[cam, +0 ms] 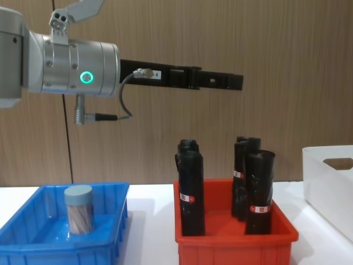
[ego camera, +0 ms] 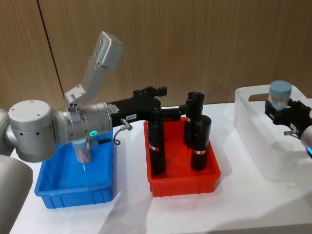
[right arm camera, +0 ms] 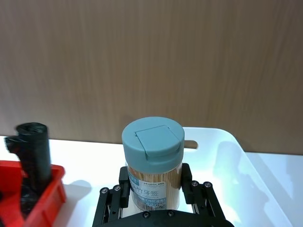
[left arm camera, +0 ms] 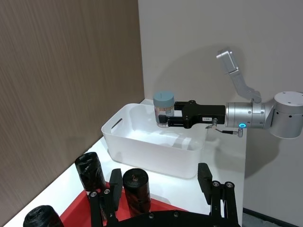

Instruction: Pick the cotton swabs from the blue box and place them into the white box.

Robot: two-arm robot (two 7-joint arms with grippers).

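Observation:
One jar of cotton swabs [ego camera: 83, 151] with a grey-blue lid stands upright in the blue box [ego camera: 73, 192] on the left, also seen from the side as the cotton swabs [cam: 79, 210] in the blue box [cam: 33, 245]. My right gripper [ego camera: 282, 108] is shut on a second jar of cotton swabs [right arm camera: 153, 163], holding it upright just above the white box [ego camera: 258, 141]. The left wrist view shows that held jar [left arm camera: 164, 109] over the white box [left arm camera: 151, 151]. My left gripper [left arm camera: 158, 182] is open and empty, reaching high over the red bin [ego camera: 183, 175].
The red bin [cam: 234, 243] sits between the two boxes and holds four tall black wrapped rolls [ego camera: 157, 148] with red labels. The left forearm [cam: 71, 61] hangs over the blue box. A wooden wall stands close behind the white table.

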